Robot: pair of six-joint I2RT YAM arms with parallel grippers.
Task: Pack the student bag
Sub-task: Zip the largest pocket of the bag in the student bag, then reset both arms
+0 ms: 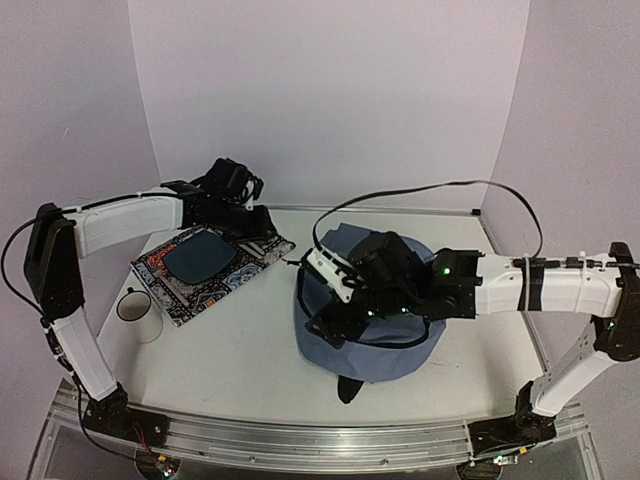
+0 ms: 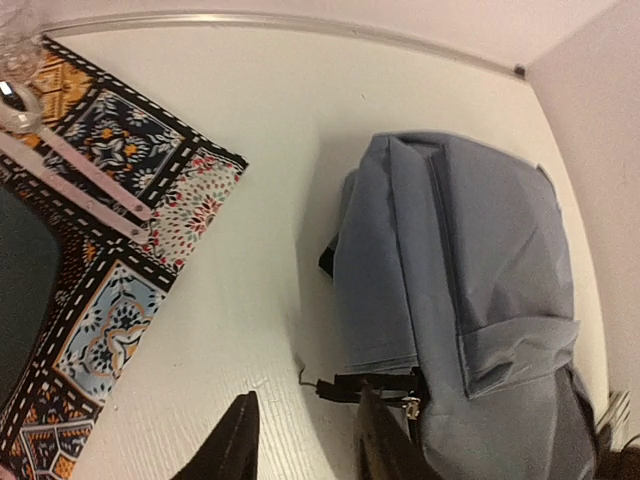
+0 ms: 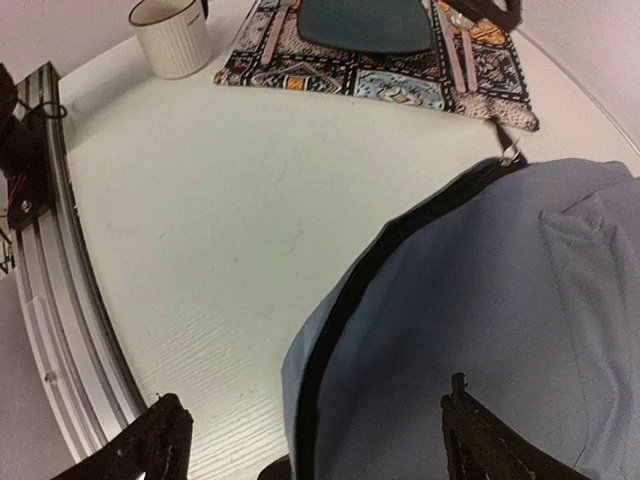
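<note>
The grey-blue student bag (image 1: pixel 398 357) lies on the white table right of centre, its dark zipper line (image 3: pixel 350 300) shut along the edge. It also shows in the left wrist view (image 2: pixel 480 270) with a black strap and buckle (image 2: pixel 375 388). My right gripper (image 1: pixel 330 322) hovers over the bag's left edge; in its wrist view the gripper (image 3: pixel 320 450) is wide open and empty, its fingers either side of the zipper line. My left gripper (image 1: pixel 260 220) is at the back, by the right corner of a patterned mat; the left gripper (image 2: pixel 305 445) is open and empty above bare table.
A patterned flat mat or book (image 1: pixel 210 262) with a dark teal centre lies at the back left, with pink strips (image 2: pixel 90 180) on it. A white ribbed mug (image 1: pixel 137 312) stands at the left edge. A metal rail (image 3: pixel 60 300) runs along the table's front.
</note>
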